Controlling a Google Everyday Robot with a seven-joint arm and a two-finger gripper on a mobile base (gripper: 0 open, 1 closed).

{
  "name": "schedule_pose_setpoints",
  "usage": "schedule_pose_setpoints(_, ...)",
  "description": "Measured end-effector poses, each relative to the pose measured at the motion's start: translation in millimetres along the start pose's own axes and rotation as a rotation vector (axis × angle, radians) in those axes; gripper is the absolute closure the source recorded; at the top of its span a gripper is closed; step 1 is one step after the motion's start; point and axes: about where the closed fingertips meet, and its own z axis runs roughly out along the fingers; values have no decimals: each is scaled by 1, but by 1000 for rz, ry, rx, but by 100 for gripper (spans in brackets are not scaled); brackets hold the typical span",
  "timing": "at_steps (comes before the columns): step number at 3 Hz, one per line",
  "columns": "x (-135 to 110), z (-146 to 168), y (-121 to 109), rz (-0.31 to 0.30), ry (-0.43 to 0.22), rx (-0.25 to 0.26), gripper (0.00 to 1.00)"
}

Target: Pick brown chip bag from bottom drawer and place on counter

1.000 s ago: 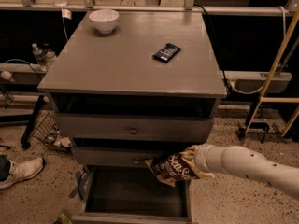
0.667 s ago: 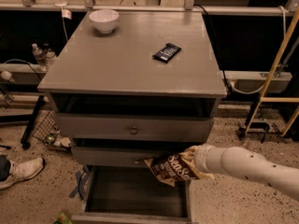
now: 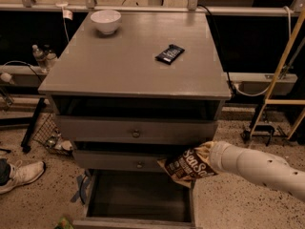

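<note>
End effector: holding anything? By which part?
Yes. The end effector holds the brown chip bag by its upper right edge, in the air above the right side of the open bottom drawer.

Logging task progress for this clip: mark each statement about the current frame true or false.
1. The gripper holds the brown chip bag over the bottom drawer. True.
2. The brown chip bag lies on the counter. False: it hangs in the air in front of the drawer fronts.
3. A white bowl sits on the counter. True.
4. The black wrapper is in the bottom drawer. False: it lies on the counter.
5. The bottom drawer is closed. False: it is pulled open.
</note>
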Motion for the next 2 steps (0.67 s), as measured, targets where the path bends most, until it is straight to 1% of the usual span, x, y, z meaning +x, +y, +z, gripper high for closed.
schedule_pose_setpoints(1,14,-28,-29,1,18,82,100)
schedule_pose_setpoints(2,29,-52,-55,11,25,140,100)
